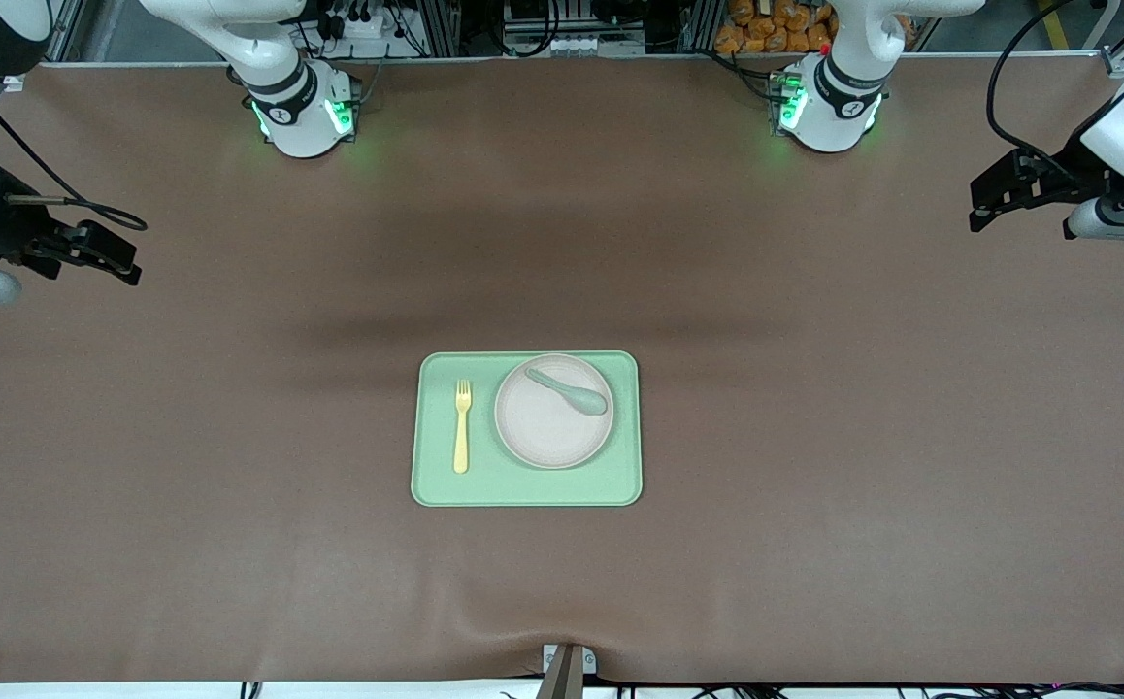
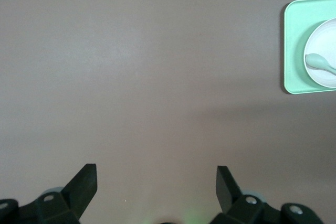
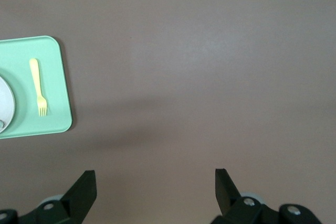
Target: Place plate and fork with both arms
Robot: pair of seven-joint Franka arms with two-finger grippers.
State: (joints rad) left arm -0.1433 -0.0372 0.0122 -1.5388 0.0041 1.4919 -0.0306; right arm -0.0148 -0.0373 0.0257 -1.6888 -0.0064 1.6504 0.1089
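Observation:
The round pale plate (image 1: pixel 547 422) lies on a light-green tray (image 1: pixel 527 490) in the middle of the table, with a grey-green spoon (image 1: pixel 572 391) on it. The pale-yellow fork (image 1: pixel 462 427) lies on the tray beside the plate, toward the right arm's end. The plate's edge shows in the left wrist view (image 2: pixel 326 77), the fork in the right wrist view (image 3: pixel 39 87). My left gripper (image 1: pixel 984 199) (image 2: pixel 156 174) is open and empty, up over the bare table at the left arm's end. My right gripper (image 1: pixel 125 257) (image 3: pixel 156 178) is open and empty, up over the table at the right arm's end.
The brown table cover (image 1: pixel 814 437) spreads wide around the tray. The two arm bases (image 1: pixel 302 116) (image 1: pixel 826 112) stand along the table's edge farthest from the front camera. A small bracket (image 1: pixel 567 665) sits at the edge nearest that camera.

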